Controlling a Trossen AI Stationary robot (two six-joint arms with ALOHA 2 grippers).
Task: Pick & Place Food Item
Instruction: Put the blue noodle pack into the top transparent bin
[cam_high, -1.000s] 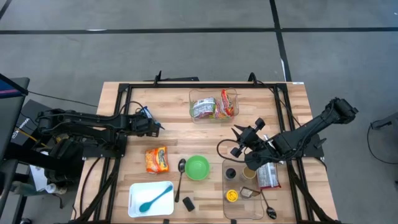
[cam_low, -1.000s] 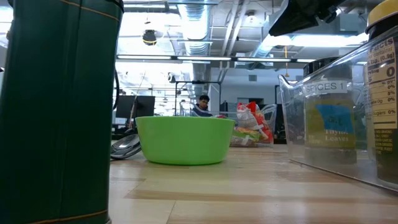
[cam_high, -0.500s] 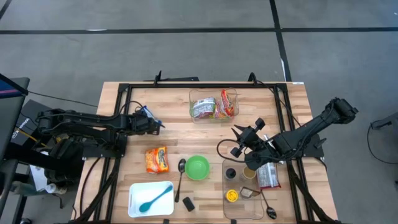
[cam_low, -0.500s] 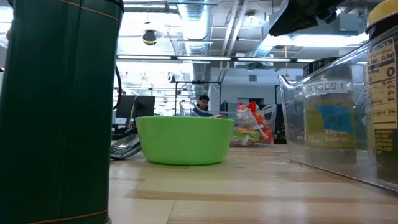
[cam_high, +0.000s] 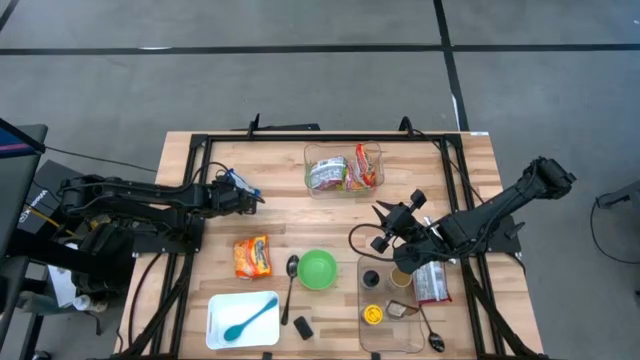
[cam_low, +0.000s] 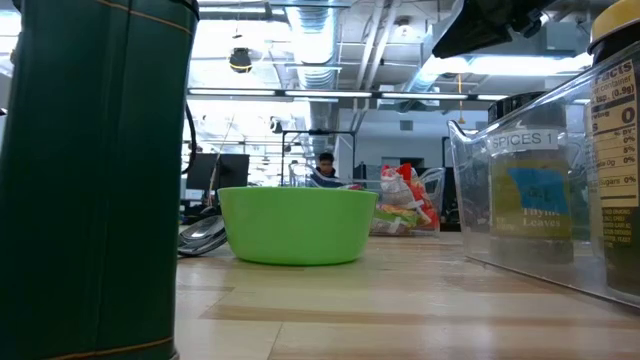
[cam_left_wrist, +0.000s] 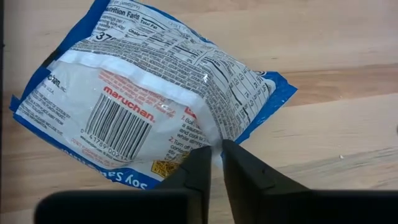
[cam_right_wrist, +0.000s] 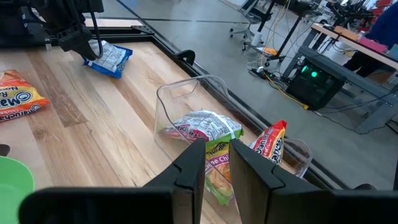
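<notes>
In the left wrist view, the left gripper (cam_left_wrist: 213, 163) has just pinched its fingers together on the lower edge of the blue-and-white ramen packet (cam_left_wrist: 146, 99), where a second ago they stood apart. The pick appears secured, so lifting probably comes next. In the high view the packet (cam_high: 232, 179) sits at centre left, mostly hidden under the gripper. Further right, the right gripper (cam_high: 383, 222) waits, nearly closed and empty, beside the clear food bin (cam_high: 343, 170). The low view shows neither packet nor grip.
</notes>
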